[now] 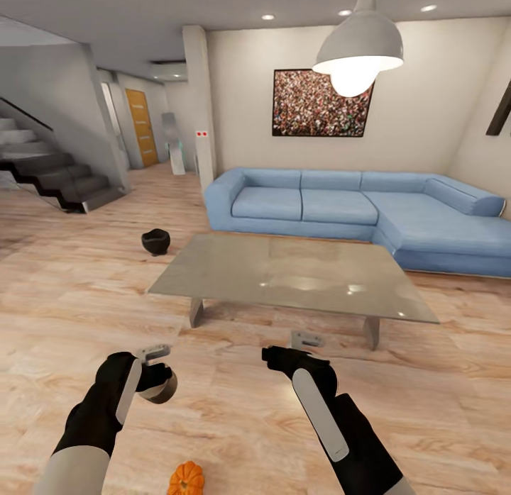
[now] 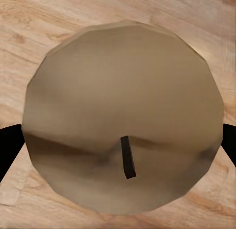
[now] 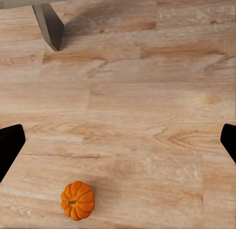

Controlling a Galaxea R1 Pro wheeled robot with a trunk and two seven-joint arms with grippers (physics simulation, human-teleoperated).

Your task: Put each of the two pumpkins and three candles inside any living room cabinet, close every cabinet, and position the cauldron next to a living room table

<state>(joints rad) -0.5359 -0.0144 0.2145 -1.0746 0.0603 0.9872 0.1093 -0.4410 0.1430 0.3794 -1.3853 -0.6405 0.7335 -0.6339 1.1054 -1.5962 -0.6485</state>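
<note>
Currently, the left gripper [image 1: 157,371] is clamping a short thick beige-tan cylindrical candle [image 1: 165,390] above the pale wooden plank floor [image 1: 78,296]; at the left wrist the candle's flat round top [image 2: 123,116] and dark wick [image 2: 128,157] are facing the camera, with a black fingertip [image 2: 9,145] pressing at each side.

The right gripper [image 1: 287,352] is hanging with its jaws spread wide and holding nothing; at the right wrist its dark fingertips [image 3: 10,143] are sitting at opposite edges over bare floor.

A small bright-orange ribbed pumpkin [image 1: 186,479] is lying on the floor between the two forearms, near the robot; it is also showing at the right wrist [image 3: 77,200].

A small round black cauldron [image 1: 155,241] is standing on the floor near the far left corner of the long low grey glass-topped table [image 1: 298,271], apart from it.

A blue L-shaped sofa [image 1: 355,208] is standing behind the table, under a speckled framed picture [image 1: 321,102] and a grey pendant lamp [image 1: 358,48].

No readable writing is showing anywhere.
</note>
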